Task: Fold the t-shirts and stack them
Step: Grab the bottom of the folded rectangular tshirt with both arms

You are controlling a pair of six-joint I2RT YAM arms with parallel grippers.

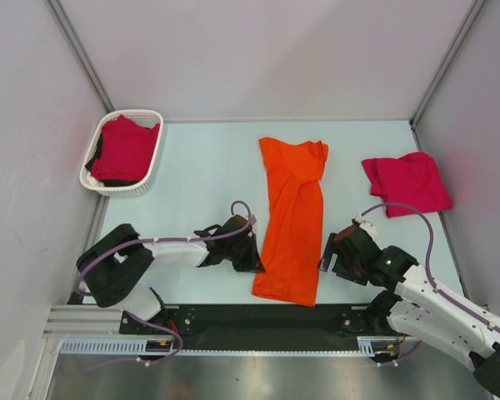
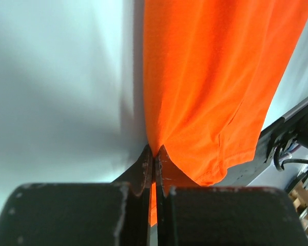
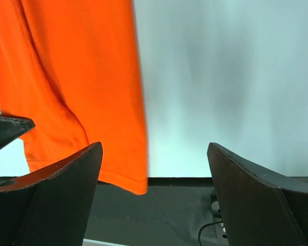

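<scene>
Pale blue-green table (image 1: pixel 200 167), closed in by plain white walls.

Orange t-shirt (image 1: pixel 293 218) is laid at mid-table, folded lengthwise into a narrow strip. Its long axis runs from the far side towards the arm bases, almost straight, with a slight lean. The broader, rumpled end is pointed at the far wall. The stitched hem end is pointed at the bases and just overlaps the black rail (image 1: pixel 233 321) along the near edge.

Left gripper (image 1: pixel 253 262) is set at the shirt's left edge, close to the hem end. In the left wrist view its jaws are pressed together with the orange cloth's edge pinched between them (image 2: pixel 154 154).

Right gripper (image 1: pixel 327 258) is placed just beside the shirt's right edge, level with the left one. Its jaws are spread wide and nothing is clamped (image 3: pixel 154 148).

Crimson-pink t-shirt (image 1: pixel 407 183) is folded to the right of the orange one, well apart from it.

Second crimson-pink t-shirt (image 1: pixel 125 150) is heaped in a white basket (image 1: pixel 154 158), far left of the orange shirt.
</scene>
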